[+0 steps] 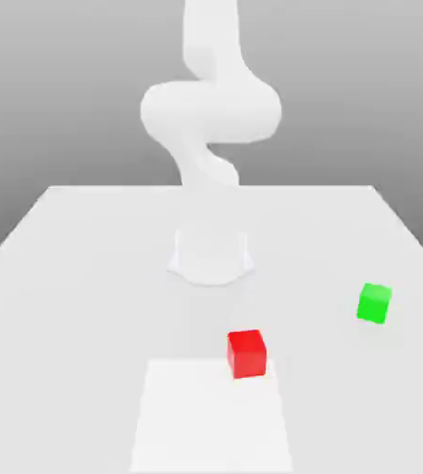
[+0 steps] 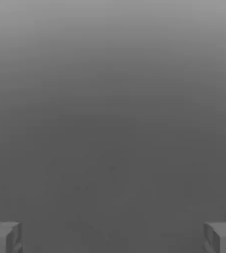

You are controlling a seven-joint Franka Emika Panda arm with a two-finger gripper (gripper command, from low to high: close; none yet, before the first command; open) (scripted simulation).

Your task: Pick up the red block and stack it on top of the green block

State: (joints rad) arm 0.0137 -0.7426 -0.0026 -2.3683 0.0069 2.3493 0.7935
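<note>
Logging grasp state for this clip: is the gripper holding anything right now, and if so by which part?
Nothing is held. The gripper is open with an empty gap; the red block and green block both rest apart on the table.

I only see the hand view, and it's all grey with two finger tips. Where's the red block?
Observer: The red block sits on the table, nearer the camera than the arm's base.
Operator: And the green one?
Observer: The green block is toward the exterior view's right of the red one, apart from it.
Operator: Is anything on top of it?
Observer: No, nothing is stacked on it yet.
</note>
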